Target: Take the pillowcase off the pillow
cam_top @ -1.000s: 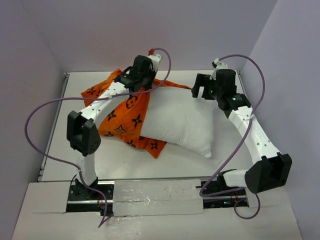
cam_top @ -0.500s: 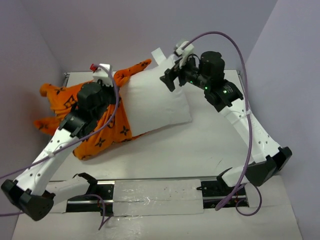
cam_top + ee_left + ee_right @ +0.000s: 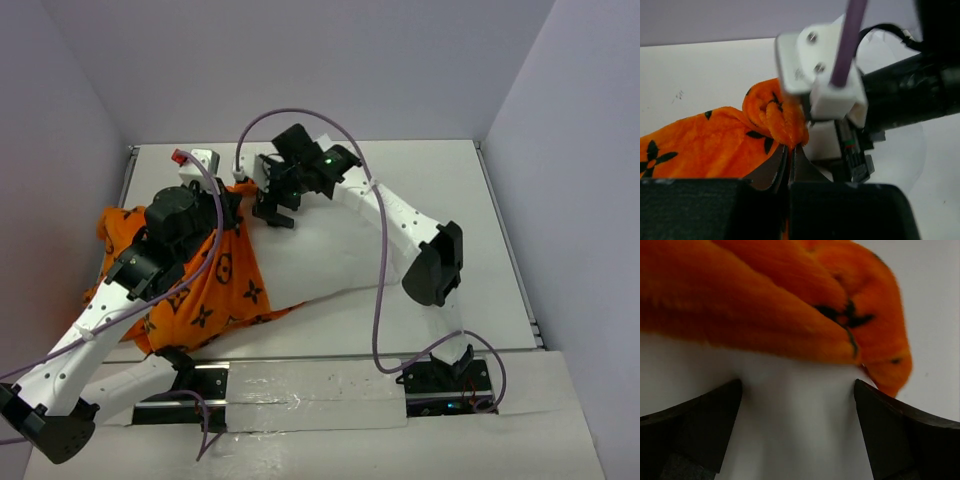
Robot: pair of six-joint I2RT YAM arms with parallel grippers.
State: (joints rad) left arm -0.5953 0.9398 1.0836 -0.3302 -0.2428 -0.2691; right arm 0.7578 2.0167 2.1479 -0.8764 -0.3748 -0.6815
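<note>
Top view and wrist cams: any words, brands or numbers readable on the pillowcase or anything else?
No text can be read in any view.
On the pillowcase: dark flower, diamond and circle motifs only; any letters are too blurred to read.
On the pillow: plain white, no label showing.

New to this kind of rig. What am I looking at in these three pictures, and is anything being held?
A left arm and a right arm, both robotic, are bolted at the near edge of a white table, each ending in a two-finger gripper. The wide picture comes from a fixed camera above and behind them; the other two come from cameras on the wrists. On the table lie a plain white pillow and an orange pillowcase with dark motifs, bunched at the pillow's left end. The left gripper is pinched shut on a fold of the pillowcase. The right gripper reaches across; its fingers sit either side of a bunch of white pillow, open and not yet clamping it.
</note>
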